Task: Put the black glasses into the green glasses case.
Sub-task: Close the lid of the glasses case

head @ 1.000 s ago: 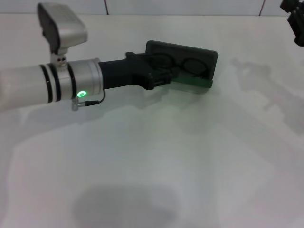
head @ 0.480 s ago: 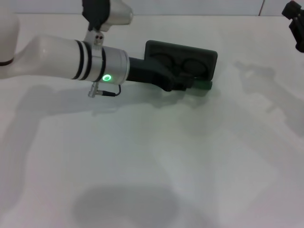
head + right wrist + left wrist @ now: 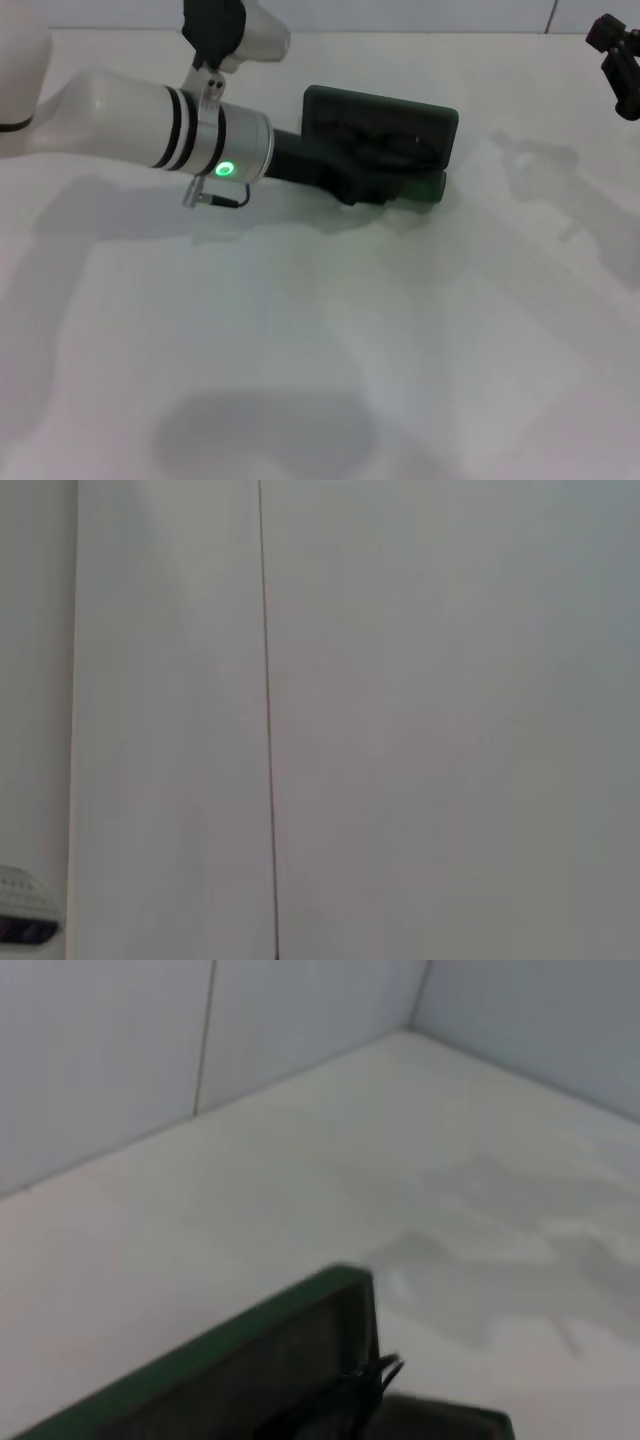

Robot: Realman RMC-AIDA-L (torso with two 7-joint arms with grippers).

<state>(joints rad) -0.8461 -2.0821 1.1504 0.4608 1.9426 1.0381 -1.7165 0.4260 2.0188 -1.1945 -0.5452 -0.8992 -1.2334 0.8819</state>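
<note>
My left arm: reaches in from the left side of the head view, white sleeve with black bands and a small green light, across the white table [image 3: 300,380] toward the case.
My left gripper [image 3: 385,185]: black, low at the near edge of the green glasses case [image 3: 380,125], over its lower half. I cannot tell whether its fingers are parted or closed; the case and my own wrist hide them.
Green glasses case: dark green hard clamshell, standing open past the middle of the table, lid raised toward the far wall, the lower tray a bright green edge beside my gripper. In my left wrist view the lid [image 3: 250,1360] fills the near foreground.
Black glasses [image 3: 395,140]: only faint dark rim shapes show against the lid lining in the head view. In my left wrist view a thin black tip [image 3: 375,1372] pokes out by the lid edge. I judge they lie inside the case, but I cannot be certain.
Handling, my judgement: the glasses look light, thin and easily bent; the lenses would smear or scratch. The bridge or the frame front is the safer hold, not the slim temple arms. The case looks stiff and smooth, likely to slide if nudged.
My right gripper [image 3: 620,65]: parked high at the far right edge, well apart from the case; its state is unclear.
</note>
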